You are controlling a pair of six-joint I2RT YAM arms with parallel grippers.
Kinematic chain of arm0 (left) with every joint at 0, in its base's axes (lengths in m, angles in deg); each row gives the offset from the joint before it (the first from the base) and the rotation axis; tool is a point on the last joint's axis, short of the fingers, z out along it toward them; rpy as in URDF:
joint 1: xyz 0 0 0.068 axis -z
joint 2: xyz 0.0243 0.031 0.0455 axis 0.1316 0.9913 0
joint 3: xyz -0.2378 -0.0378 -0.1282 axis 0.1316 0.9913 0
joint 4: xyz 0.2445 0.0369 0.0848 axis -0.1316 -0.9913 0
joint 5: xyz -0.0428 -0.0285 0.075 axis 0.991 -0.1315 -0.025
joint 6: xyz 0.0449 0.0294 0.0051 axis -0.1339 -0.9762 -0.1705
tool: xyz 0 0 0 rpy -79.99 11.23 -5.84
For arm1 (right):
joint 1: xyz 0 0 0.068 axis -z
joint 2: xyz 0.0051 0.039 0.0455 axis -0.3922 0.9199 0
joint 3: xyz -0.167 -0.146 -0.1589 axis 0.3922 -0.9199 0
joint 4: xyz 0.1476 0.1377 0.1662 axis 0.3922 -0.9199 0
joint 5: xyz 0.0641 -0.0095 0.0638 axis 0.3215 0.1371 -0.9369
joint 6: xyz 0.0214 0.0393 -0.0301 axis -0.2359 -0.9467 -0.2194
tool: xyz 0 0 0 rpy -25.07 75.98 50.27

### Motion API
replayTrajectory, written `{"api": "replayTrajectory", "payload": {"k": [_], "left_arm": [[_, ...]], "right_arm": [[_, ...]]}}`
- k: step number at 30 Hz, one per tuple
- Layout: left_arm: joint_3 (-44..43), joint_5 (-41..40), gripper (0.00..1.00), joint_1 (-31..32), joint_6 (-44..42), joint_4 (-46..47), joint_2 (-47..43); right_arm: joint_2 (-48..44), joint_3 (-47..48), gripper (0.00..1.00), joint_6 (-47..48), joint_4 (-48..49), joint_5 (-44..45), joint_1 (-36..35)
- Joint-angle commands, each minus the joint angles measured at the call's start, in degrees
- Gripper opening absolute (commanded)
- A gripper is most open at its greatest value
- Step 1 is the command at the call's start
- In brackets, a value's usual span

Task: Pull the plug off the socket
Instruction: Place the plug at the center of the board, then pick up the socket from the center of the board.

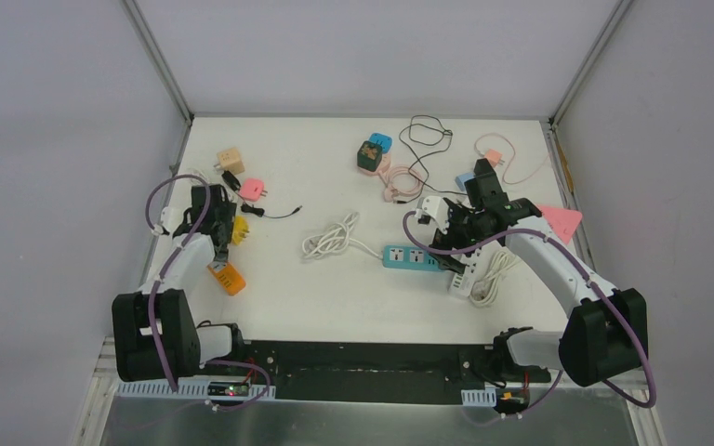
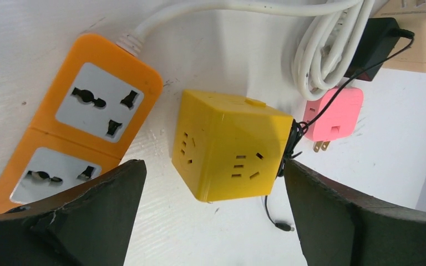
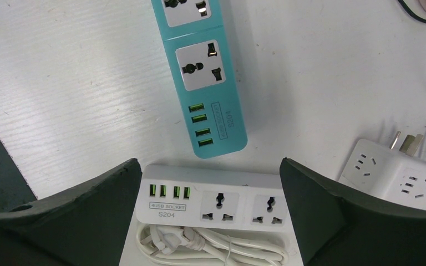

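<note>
My left hand (image 2: pixel 213 166) is spread wide and grips nothing. Its two dark fingers (image 2: pixel 83 216) sit low on either side of the yellow cube socket (image 2: pixel 230 147), which rests tilted on the white table (image 2: pixel 211 55). The pink plug (image 2: pixel 335 113) lies loose on the table just to the right of the cube, its two metal prongs bare and seated in no socket. A thin black cord (image 2: pixel 360 69) bunches against the cube's right edge, and I cannot tell whether anything black is plugged in there. To the left of the cube lies an orange power strip (image 2: pixel 89 119) with both outlets free, and a coiled white cable (image 2: pixel 327 50) lies beyond it. My right hand (image 3: pixel 211 163) is also fully spread and holds nothing. It hangs over a white power strip (image 3: pixel 216 202), with a teal power strip (image 3: pixel 202 72) beyond that and a white cube adapter (image 3: pixel 399 172) to the right.
</note>
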Motion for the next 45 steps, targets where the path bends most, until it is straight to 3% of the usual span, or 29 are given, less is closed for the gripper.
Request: {"api": "replayTrajectory", "payload": {"k": [1,10,15,18,22,23,25,26,29,35,40,45], "left_arm": [[-1.94,0.9,0.99,-0.68,1.21,-3.73,-4.92],[-0.27,9.32,0.99,-0.32,-1.03,-3.19,-12.01],[0.35,18.63,0.99,2.22,-5.17,5.41,-11.62],[-0.1,24.01,0.98,5.21,-9.31,10.98,-10.46],[-2.97,23.36,0.98,14.31,-19.92,12.84,-11.11],[-3.19,24.61,0.98,16.28,-22.95,14.04,-11.57],[-3.03,28.63,0.99,19.38,-29.07,17.03,-12.31],[-2.76,31.63,0.99,21.05,-32.65,18.54,-12.94],[-2.74,38.0,0.99,24.99,-41.26,19.97,-14.89],[-5.52,37.06,0.99,32.55,-52.74,11.23,-18.63],[-8.95,36.36,0.99,33.47,-57.09,6.5,-21.0],[-8.31,33.19,0.99,33.42,-56.94,5.41,-23.46]], "right_arm": [[-0.96,0.03,1.0,-0.06,0.85,-1.33,0.35],[-1.9,1.19,1.0,-1.88,-0.16,-3.56,0.55],[-2.38,3.02,1.0,-4.11,-1.68,-6.67,1.2],[-3.01,4.06,1.0,-5.95,-2.34,-8.39,1.5],[-3.9,5.41,1.0,-8.31,-3.72,-12.03,2.88],[-3.83,5.54,1.0,-10.52,-3.33,-12.99,3.3],[-2.28,6.42,1.0,-26.57,-0.76,-12.29,3.81],[-0.18,7.5,1.0,-29.68,-2.07,-17.03,4.5],[6.28,12.45,1.0,-21.99,-9.94,-24.55,6.46],[4.1,9.31,1.0,-13.11,-4.14,-21.28,6.41],[3.71,8.63,1.0,0.94,-5.55,-23.42,6.28],[6.4,11.83,1.0,5.96,-9.19,-23.77,5.06]]}}
